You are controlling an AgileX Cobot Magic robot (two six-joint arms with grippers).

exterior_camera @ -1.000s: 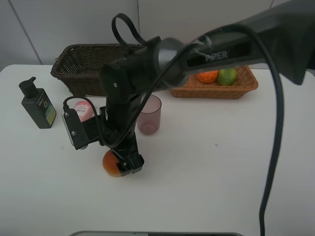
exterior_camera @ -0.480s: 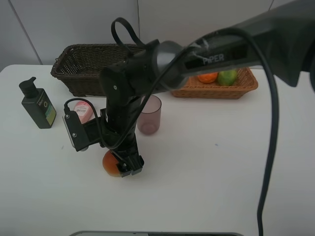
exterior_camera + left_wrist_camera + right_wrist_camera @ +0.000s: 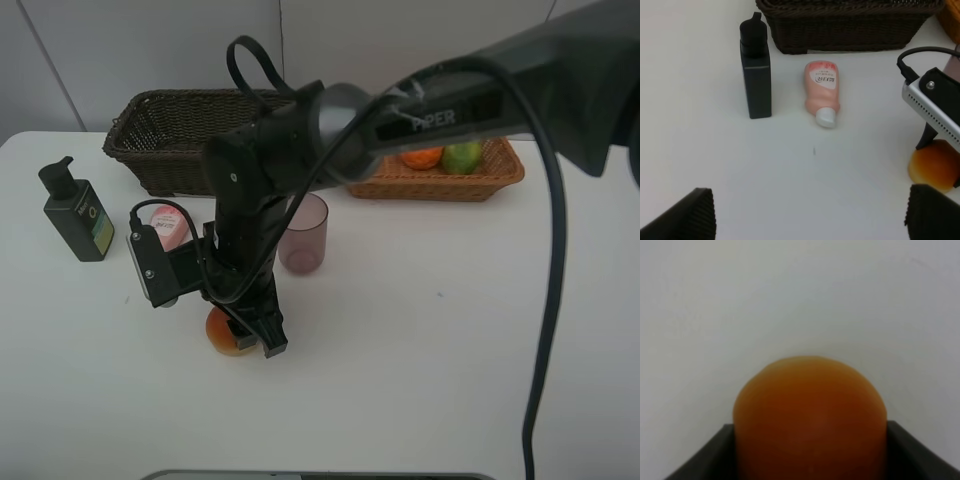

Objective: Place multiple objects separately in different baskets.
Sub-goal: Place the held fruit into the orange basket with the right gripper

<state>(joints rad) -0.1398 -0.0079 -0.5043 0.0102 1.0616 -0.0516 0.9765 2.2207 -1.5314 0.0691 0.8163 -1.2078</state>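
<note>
1. Exterior high shows two items sorted: the orange (image 3: pixel 423 157) and the green citrus (image 3: pixel 462 156) lie together in the tan basket (image 3: pixel 500 176)
2. I see nothing in the dark basket (image 3: pixel 160 125), though its near wall hides part of the floor
3. Four items are left on the table (image 3: pixel 450 330): the bottle (image 3: pixel 77 215) upright near the left edge, the tube (image 3: pixel 170 226) lying between it and the upright cup (image 3: pixel 303 235), and the red fruit (image 3: pixel 222 330) nearer me
4. My right gripper (image 3: pixel 255 335) is across on the left half, straddling the red fruit; in the right wrist view its fingers (image 3: pixel 705 455) meet both sides of it, so I judge it pinched but not yet lifted off the table
5. My left gripper (image 3: pixel 807 212) hangs short of the tube with fingers (image 3: pixel 692 217) spread wide, holding nothing
6. I put the job at roughly a third done: this fruit likely joins the citrus, and I would send bottle, tube and cup to the dark basket
</note>
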